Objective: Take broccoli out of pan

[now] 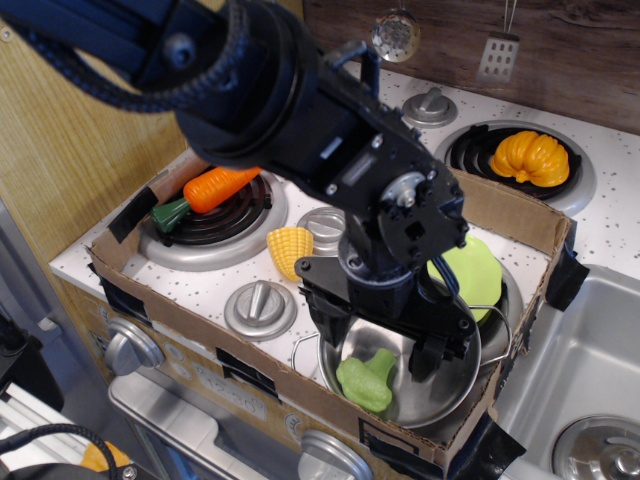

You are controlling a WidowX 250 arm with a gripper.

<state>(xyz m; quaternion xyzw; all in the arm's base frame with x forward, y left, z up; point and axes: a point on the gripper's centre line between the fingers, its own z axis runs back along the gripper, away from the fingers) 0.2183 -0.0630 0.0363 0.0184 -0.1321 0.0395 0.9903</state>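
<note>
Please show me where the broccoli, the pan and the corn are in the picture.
broccoli (367, 379): main camera view, on the lumpy floret head.
pan (445, 392): main camera view, on the bare steel floor inside.
corn (289, 249): main camera view, on the middle of the yellow cob.

Claw (378, 345) open, low w/in pan (440, 395), straddling above broccoli (367, 379).
</note>
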